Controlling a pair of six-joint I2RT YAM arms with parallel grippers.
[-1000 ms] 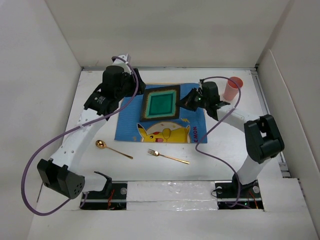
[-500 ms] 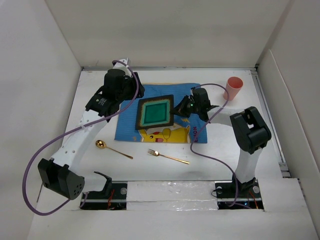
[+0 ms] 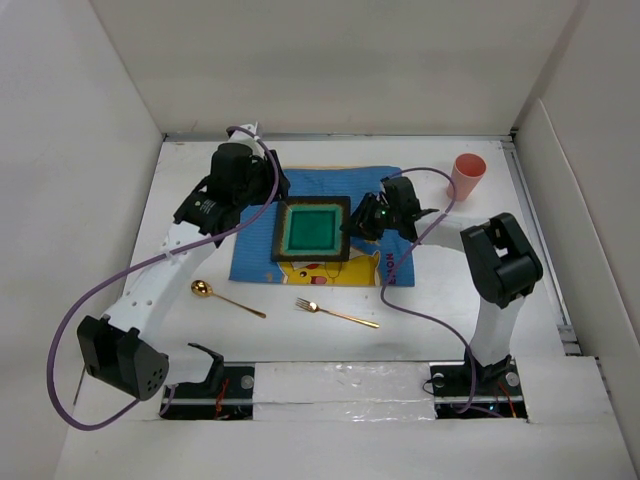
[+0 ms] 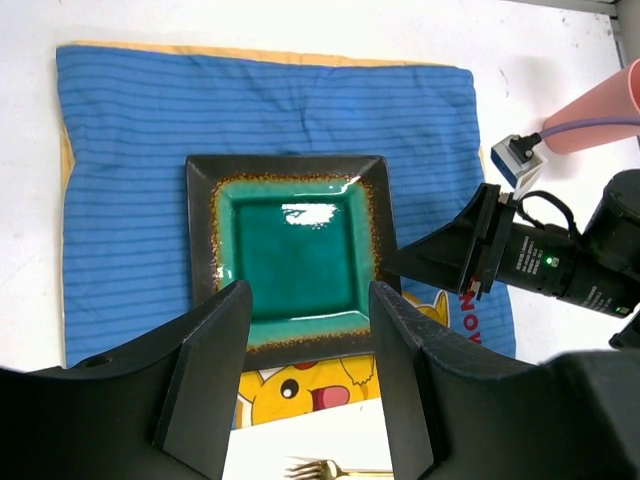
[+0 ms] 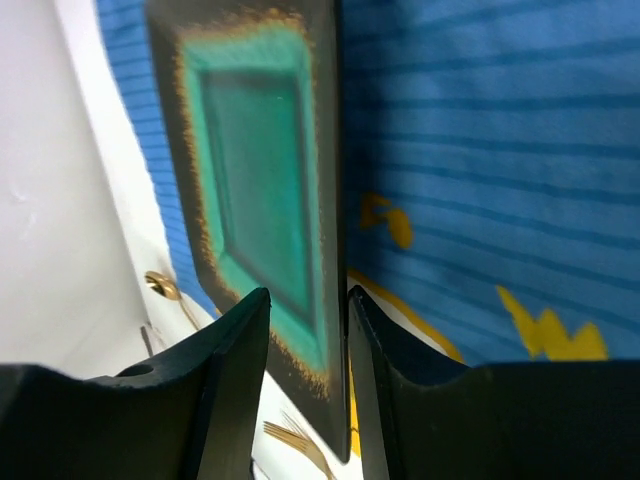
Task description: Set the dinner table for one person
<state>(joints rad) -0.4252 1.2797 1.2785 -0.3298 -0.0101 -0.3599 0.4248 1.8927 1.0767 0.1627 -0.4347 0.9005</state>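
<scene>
A square plate (image 3: 312, 229) with a dark rim and a teal middle lies on the blue cartoon-print mat (image 3: 252, 258) on the white dinner table (image 3: 300, 345). My right gripper (image 3: 356, 222) is opening on the plate's right rim, one finger above it and one below, as the right wrist view shows (image 5: 308, 296). The plate (image 5: 250, 150) runs away from those fingers. My left gripper (image 3: 268, 196) hangs open and empty above the plate's back-left side. In the left wrist view the plate (image 4: 290, 245) shows between its fingers (image 4: 310, 300).
A gold spoon (image 3: 203, 289) and a gold fork (image 3: 335, 312) lie on the table in front of the mat. A pink cup (image 3: 467, 175) stands at the back right. White walls enclose the table on the left, back and right.
My right gripper has carried the plate left and toward the front, onto the mat's middle, and turned it square with the mat. My left gripper has shifted slightly.
</scene>
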